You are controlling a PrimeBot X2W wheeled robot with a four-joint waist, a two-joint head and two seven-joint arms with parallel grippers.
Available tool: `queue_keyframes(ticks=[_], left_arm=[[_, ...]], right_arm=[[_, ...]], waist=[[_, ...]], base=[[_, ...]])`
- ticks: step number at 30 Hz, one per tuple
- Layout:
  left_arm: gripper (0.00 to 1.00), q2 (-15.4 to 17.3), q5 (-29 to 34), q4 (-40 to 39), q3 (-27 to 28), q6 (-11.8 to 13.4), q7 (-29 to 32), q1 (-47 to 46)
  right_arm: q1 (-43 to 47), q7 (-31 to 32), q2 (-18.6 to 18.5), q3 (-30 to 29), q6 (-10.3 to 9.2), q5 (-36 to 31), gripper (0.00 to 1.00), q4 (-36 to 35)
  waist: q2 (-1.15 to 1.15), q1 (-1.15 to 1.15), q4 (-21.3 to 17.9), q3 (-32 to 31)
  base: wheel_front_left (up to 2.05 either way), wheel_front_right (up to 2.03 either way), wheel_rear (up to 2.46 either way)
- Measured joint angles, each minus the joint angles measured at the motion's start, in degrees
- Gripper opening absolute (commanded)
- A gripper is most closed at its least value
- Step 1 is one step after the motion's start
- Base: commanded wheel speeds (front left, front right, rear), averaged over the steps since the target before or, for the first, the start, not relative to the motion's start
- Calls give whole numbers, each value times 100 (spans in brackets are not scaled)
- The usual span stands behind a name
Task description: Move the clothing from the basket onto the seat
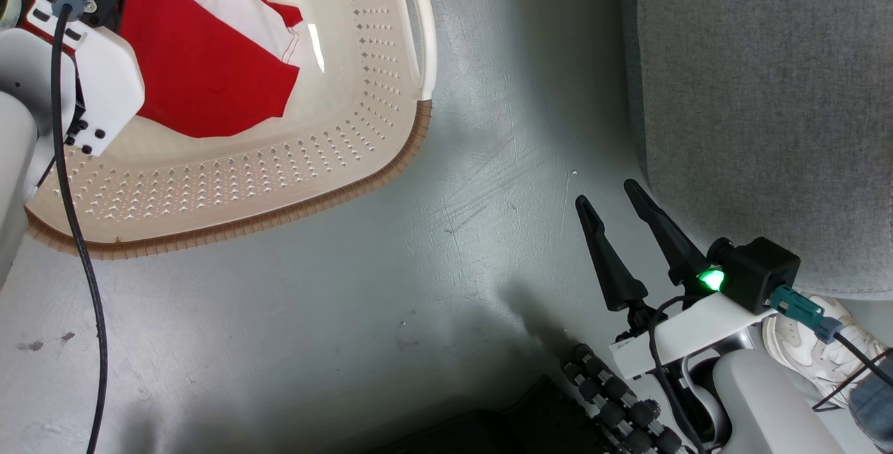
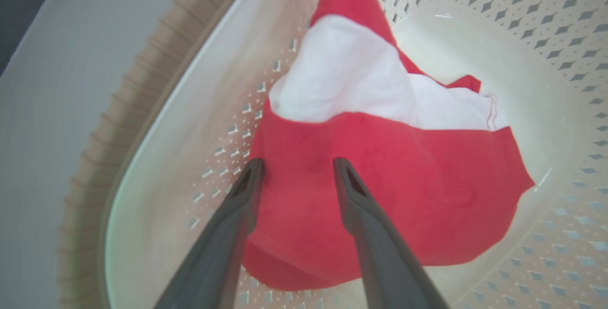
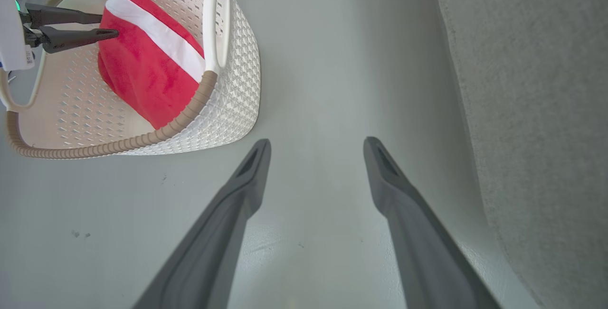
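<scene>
The grey floor [image 1: 418, 266] took up most of the head view, scuffed and shiny; on its right side rose the seat [image 1: 760, 91], a broad mass of grey fabric with a rounded corner, and nothing lay on the part of it that could be seen (the right wrist view showed the same cloth flank [image 3: 546, 86] running down its right edge); the basket [image 1: 230, 227] stood on the floor to the robot's left, well apart from the seat, its cream walls pierced with small holes, its brown ribbed rim [image 3: 118, 145] curving round the near side and a white handle [image 1: 418, 14] on the side that faced the seat; the clothing [image 1: 209, 84] lay inside the basket, a bright red garment with a broad white band [image 2: 342, 71], heaped against the wall and bottom [image 2: 380, 195]; the left jaws were down inside the basket, parted, with both dark fingertips [image 2: 251, 176] set against the red cloth and a stretch of it showing in the gap, not pinched shut on it; from the right wrist view those fingertips [image 3: 95, 35] touched the top of the red heap [image 3: 137, 76]; the right jaws hung released over bare floor just beside the seat, their fingers [image 1: 607, 259] spread wide with nothing between them; a white shoe [image 1: 802, 342] showed by the seat's near edge; a small green light [image 1: 711, 278] glowed on the right wrist.
</scene>
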Motion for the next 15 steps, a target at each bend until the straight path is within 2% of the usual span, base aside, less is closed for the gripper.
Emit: queue_keyframes(ticks=[11,12,15], left_arm=[[64,25,1,40,-4,-2,-52,-75],[56,26,1,41,-4,-4,-52,-100],[48,25,1,44,-4,-5,-52,-115]], right_arm=[[0,0,0,0,0,1,100,-5],[0,0,0,0,0,1,100,-5],[0,0,0,0,0,1,100,-7]], waist=[[0,0,-7,15],[0,0,-8,16],[0,0,-11,18]], base=[[0,0,0],[0,0,0],[0,0,0]])
